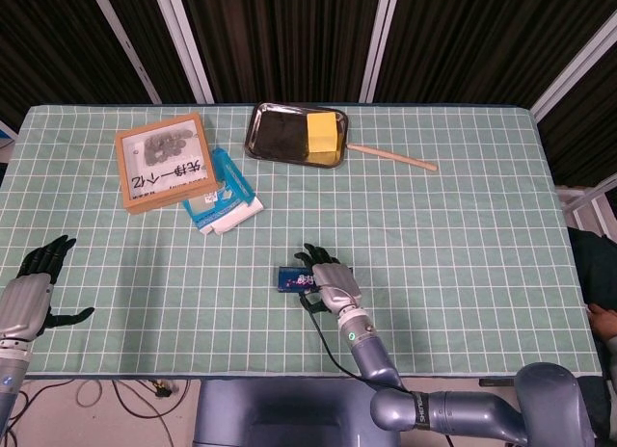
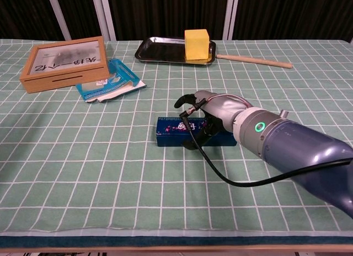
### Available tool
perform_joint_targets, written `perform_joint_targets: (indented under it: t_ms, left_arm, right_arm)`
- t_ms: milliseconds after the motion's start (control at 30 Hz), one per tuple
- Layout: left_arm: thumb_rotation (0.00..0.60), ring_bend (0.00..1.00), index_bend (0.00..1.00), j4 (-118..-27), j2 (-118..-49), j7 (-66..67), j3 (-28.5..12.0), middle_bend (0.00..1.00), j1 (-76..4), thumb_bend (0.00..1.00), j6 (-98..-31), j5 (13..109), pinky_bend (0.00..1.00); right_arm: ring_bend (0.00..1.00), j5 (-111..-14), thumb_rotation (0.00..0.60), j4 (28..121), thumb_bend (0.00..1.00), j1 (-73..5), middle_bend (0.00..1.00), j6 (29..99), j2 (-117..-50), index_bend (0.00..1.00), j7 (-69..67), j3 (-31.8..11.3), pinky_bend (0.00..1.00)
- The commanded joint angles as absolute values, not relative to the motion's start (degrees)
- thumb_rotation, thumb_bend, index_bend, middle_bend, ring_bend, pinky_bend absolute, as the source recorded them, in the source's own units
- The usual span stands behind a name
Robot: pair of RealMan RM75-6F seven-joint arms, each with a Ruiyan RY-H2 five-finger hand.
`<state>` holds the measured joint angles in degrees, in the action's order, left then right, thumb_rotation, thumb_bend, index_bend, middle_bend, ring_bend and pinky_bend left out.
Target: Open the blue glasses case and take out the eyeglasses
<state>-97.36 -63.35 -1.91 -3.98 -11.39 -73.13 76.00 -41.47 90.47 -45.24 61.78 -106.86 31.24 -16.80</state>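
Observation:
The blue glasses case [image 1: 289, 277] [image 2: 170, 132] lies closed and flat on the green checked cloth, near the table's front middle. My right hand [image 1: 328, 281] [image 2: 212, 112] arches over its right half, fingers spread past the far edge and thumb down by the near side. Both ends of the case show. No firm grip is visible. My left hand [image 1: 34, 288] rests far off at the front left corner with its fingers apart and holds nothing. The chest view does not show it. No eyeglasses are visible.
A wooden framed box [image 1: 166, 162] [image 2: 65, 63] and a blue packet [image 1: 222, 198] [image 2: 110, 79] lie at the back left. A metal tray [image 1: 253, 129] with a yellow block [image 1: 323, 134] [image 2: 197, 44] stands at the back centre, with a wooden stick [image 1: 390, 156] [image 2: 253, 60] to its right.

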Motion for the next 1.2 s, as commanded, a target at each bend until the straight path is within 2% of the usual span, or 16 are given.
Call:
perform_joint_targets:
  t_ms: [33,300,867,1200]
  left_arm:
    - [0.6,0.0,0.0,-97.4,-63.3,-2.0,-4.0,0.0,-11.4,0.0,-73.1,76.0,0.0]
    - [0.6,0.0,0.0,-97.4,-63.3,-2.2,-4.0,0.0,-11.4,0.0,-73.0,75.9,0.0]
    - [0.6,0.0,0.0,-97.5,-63.2,-2.4,-4.0,0.0,-11.5,0.0,-72.8,75.8,0.0]
    - [0.6,0.0,0.0,-97.6,-63.0,-2.7,-4.0,0.0,-11.5,0.0,-72.7,75.8,0.0]
  right_arm:
    - [0.0,-41.1,0.6,90.4,0.41,-45.5,0.0,61.7,-107.1,0.15,31.5,-16.8,0.2]
    - [0.0,-40.3,0.6,89.6,0.49,-46.6,0.0,61.3,-107.7,0.16,32.0,-17.0,0.2]
    - [0.0,-33.2,0.6,91.7,0.51,-50.1,0.0,61.8,-106.6,0.19,38.6,-17.7,0.2]
    - [0.0,-31.6,0.6,91.6,0.59,-51.0,0.0,62.2,-107.0,0.21,38.6,-17.5,0.2]
